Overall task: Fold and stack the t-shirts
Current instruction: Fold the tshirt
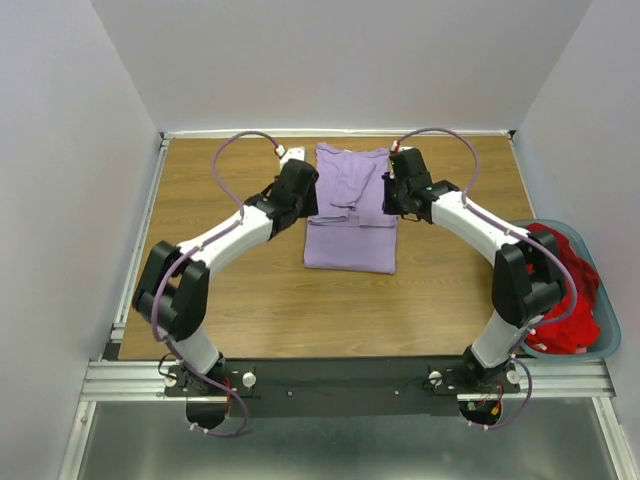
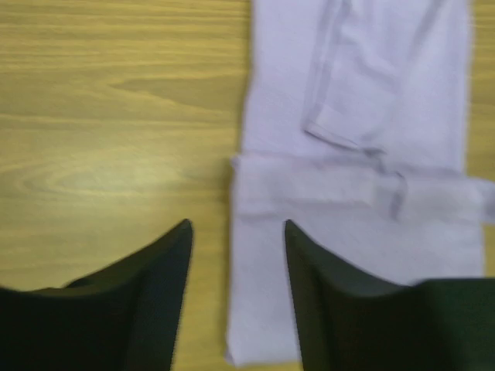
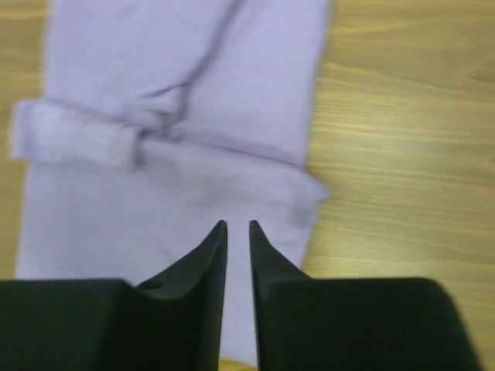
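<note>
Step in hand, by my judgement: folding of the lavender t-shirt (image 1: 350, 215), at the point of closing the grippers for the next fold. It lay flat on the table (image 1: 250, 300) between the two grippers as a narrow panel, sleeves turned inward and a cross fold showing approx. midway. Left gripper (image 2: 236, 228): jaws well apart, nothing between them, hanging over the shirt's near-left edge with one finger above cloth and the other above bare wood. Right gripper (image 3: 237, 226): jaws parted by a slim gap only, no cloth pinched that I could see, tips over the shirt's opposite edge. Both hands therefore still empty. Next move, as I read it: one more fold to halve the panel, which req. both grippers to take matching corners level, then fetching the red t-shirt (image 1: 565, 290). That one sat bunched in the basket (image 1: 610, 345), well out to the right gripper's outer side, beside that arm's elbow. Obstructions: none on the wood near either hand. Risk noted: the loose sleeve layers ahead of the fingers could shift if pinched unevenly.
</note>
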